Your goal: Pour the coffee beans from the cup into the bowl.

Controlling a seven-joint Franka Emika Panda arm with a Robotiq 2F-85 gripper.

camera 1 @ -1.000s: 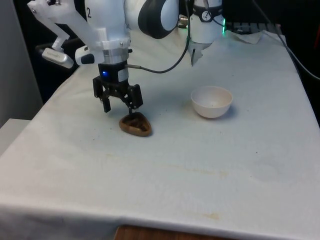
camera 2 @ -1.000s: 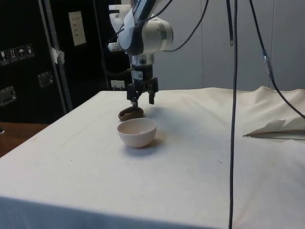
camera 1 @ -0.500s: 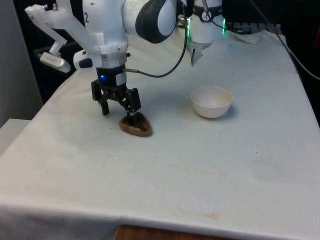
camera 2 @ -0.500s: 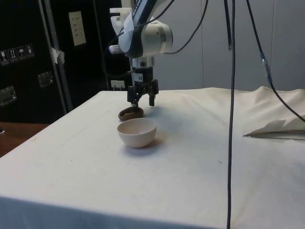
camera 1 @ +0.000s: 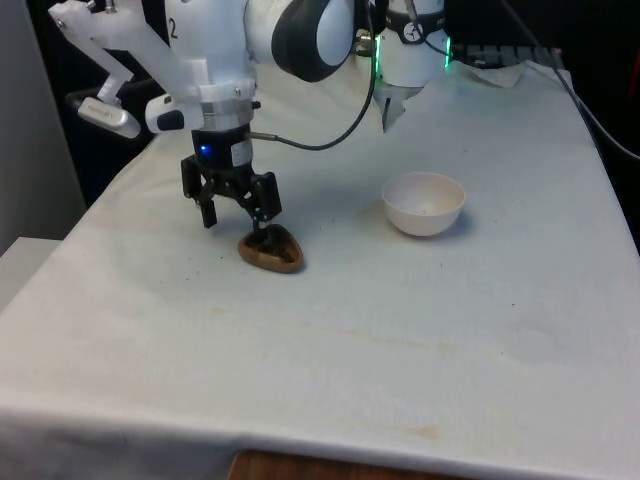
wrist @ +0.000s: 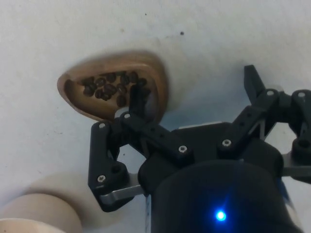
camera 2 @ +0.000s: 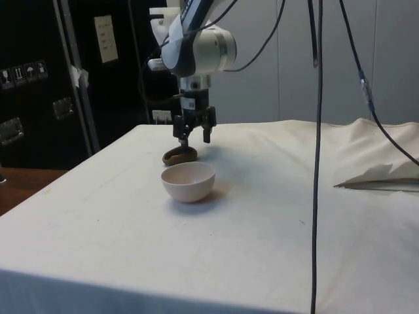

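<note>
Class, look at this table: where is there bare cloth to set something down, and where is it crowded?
Bare cloth runs along the near edge of the table, in front of the wooden cup and the white bowl. The strip between cup and bowl is free too, as is the side past the bowl toward the front view's right. It is crowded at the cup, where the open gripper straddles its rim.

White cloth-covered table [camera 1: 420, 330] spans frame. Crumpled white cloth fold [camera 2: 386, 175] at side view's right edge. Black hanging cables [camera 2: 319, 131] cross side view's centre-right.
</note>
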